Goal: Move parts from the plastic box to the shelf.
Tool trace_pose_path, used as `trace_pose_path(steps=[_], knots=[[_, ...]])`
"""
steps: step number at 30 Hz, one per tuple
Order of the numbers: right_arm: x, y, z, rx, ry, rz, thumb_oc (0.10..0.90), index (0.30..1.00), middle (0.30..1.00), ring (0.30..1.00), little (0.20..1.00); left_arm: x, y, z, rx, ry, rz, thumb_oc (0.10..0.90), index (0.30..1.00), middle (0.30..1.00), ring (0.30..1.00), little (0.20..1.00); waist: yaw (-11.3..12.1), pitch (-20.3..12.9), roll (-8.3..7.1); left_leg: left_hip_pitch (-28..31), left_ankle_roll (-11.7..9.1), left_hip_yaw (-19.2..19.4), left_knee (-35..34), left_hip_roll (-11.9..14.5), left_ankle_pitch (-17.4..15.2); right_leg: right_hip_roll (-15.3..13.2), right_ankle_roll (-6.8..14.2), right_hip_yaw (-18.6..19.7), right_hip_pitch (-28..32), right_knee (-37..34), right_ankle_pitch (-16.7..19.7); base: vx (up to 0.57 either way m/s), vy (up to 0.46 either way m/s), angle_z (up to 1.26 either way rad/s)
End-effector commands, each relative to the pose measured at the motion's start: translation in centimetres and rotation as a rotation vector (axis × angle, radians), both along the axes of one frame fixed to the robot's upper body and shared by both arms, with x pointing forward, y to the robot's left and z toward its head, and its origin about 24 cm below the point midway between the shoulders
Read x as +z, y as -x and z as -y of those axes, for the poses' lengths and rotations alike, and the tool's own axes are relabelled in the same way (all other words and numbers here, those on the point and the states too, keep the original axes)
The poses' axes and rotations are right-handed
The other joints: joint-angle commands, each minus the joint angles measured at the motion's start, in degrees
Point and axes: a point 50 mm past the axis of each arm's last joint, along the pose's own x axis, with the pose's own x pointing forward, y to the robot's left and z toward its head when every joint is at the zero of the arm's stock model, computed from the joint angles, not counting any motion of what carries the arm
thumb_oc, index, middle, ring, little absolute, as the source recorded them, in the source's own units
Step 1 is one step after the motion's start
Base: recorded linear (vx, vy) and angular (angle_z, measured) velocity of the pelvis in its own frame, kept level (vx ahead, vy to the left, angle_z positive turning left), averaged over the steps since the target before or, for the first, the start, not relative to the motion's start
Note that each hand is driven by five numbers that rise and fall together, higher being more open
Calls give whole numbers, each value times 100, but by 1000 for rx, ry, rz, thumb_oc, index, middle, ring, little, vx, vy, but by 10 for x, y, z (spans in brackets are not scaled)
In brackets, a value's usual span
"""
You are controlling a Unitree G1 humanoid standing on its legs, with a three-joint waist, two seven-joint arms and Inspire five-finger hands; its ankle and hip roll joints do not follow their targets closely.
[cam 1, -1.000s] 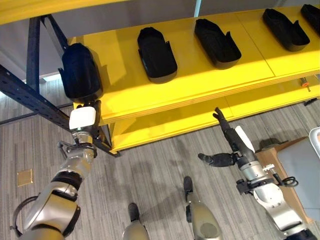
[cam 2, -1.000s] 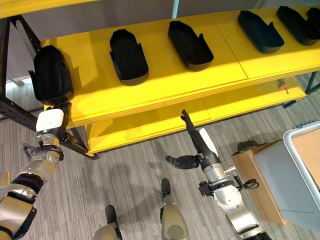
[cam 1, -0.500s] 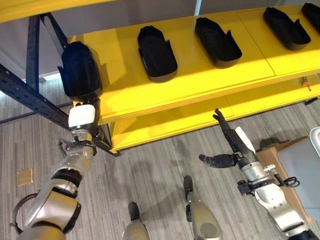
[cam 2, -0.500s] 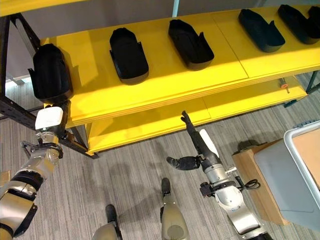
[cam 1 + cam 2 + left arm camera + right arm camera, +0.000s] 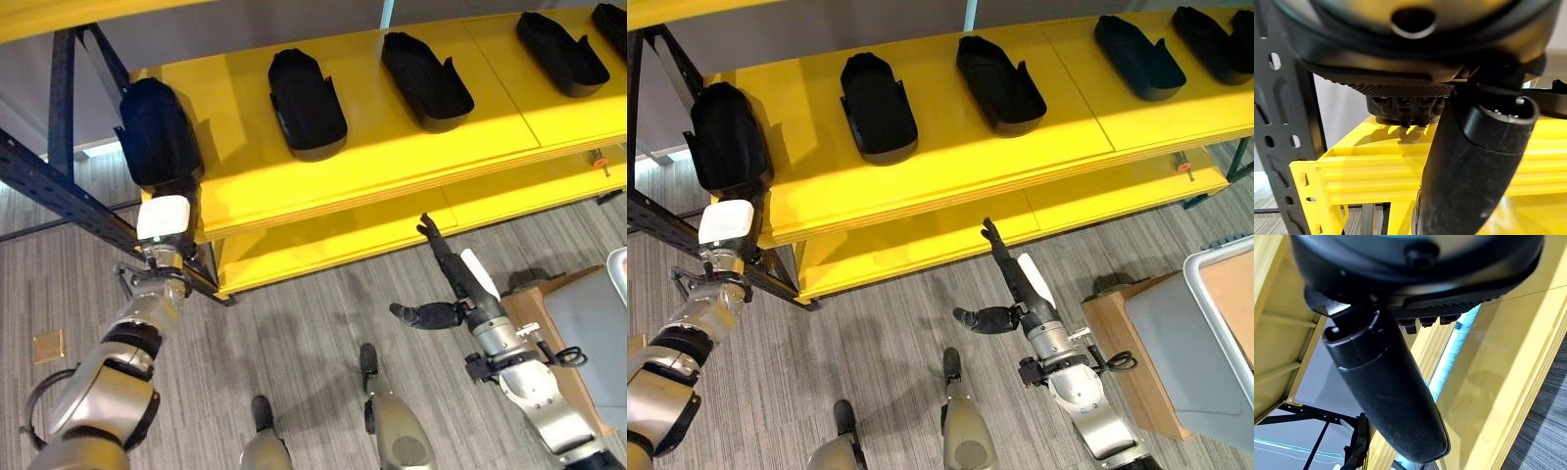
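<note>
Yellow boards make the shelf (image 5: pixel 392 147) in front of me, and black parts lie on it in a row. From my head camera I see my left hand (image 5: pixel 163 217) raised at the shelf's left end, just under the leftmost part (image 5: pixel 155 135), which rests behind the front edge beside the dark steel post (image 5: pixel 59 191). Its fingers are hidden behind the white thumb cover, so I cannot tell if they are apart or together. The left wrist view gives what the head camera does not: the yellow edge from the front, the post with its holes, and the thumb (image 5: pixel 1469 166) pointing at the board.

My right hand (image 5: pixel 1014 284) is low, over the floor, fingers straight and thumb spread, holding nothing. At the right border the grey plastic box (image 5: pixel 1205 333) stands on a wooden block (image 5: pixel 1117 362).

I can read no writing anywhere. Grey striped carpet (image 5: pixel 313 323) covers the floor.
</note>
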Motion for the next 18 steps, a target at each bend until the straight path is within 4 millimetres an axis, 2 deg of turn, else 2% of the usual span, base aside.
trace_pose_path(steps=[1, 12, 18], knots=[[39, 1, -3, 68, -2, 217, 900, 1000, 1000, 1000, 1000, 72, -9, -22, 40, -111, 195, 900, 1000, 1000, 1000, 1000, 22, -408, -98, -405, 12, -236, 740, 189, -233, -668, 572, 180, 156, 786, -787, 0, 0, 0], [38, 2, -2, 70, 7, 210, 900, 1000, 1000, 1000, 1000, 58, -2, -30, 67, -112, 142, 900, 1000, 1000, 1000, 1000, 43, -389, -117, -444, 18, -245, 788, 198, -248, -667, 560, 197, 127, 820, -789, 0, 0, 0], [37, 2, -2, 71, 9, 203, 900, 1000, 1000, 1000, 1000, 58, -2, -33, 79, -113, 133, 900, 1000, 1000, 1000, 1000, 47, -383, -124, -460, 12, -259, 794, 191, -236, -673, 564, 177, 134, 819, -790, 0, 0, 0]])
